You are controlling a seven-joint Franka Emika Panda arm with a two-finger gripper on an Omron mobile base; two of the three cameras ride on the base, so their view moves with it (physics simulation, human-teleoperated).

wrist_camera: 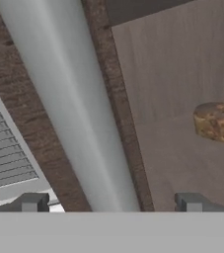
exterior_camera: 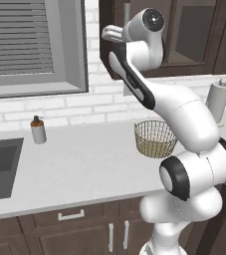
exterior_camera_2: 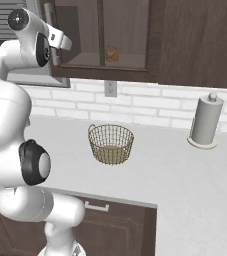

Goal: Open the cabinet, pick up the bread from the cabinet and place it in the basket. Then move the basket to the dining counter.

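The cabinet [exterior_camera_2: 125,35] hangs on the wall above the worktop, dark brown with glass doors. Behind the glass the bread [exterior_camera_2: 111,54] lies on the shelf, a small golden-brown lump, and it sits at the right edge of the hand view too [wrist_camera: 216,121]. The long silver handle [wrist_camera: 79,108] runs slantwise between my two fingertips [wrist_camera: 32,201]. My gripper [wrist_camera: 111,202] is open around that bar, raised to the left door's edge [exterior_camera: 110,34] [exterior_camera_2: 64,42]. Below the cabinet, the tan wire basket [exterior_camera: 155,138] [exterior_camera_2: 111,143] stands on the worktop with no bread in it.
A paper towel holder [exterior_camera_2: 205,121] stands at the right near the wall. A soap dispenser [exterior_camera: 38,130] and a dark sink [exterior_camera: 0,164] are to the left. A blinded window [exterior_camera: 30,45] lies left of the cabinet. Lower drawers [exterior_camera: 70,215] run under the worktop.
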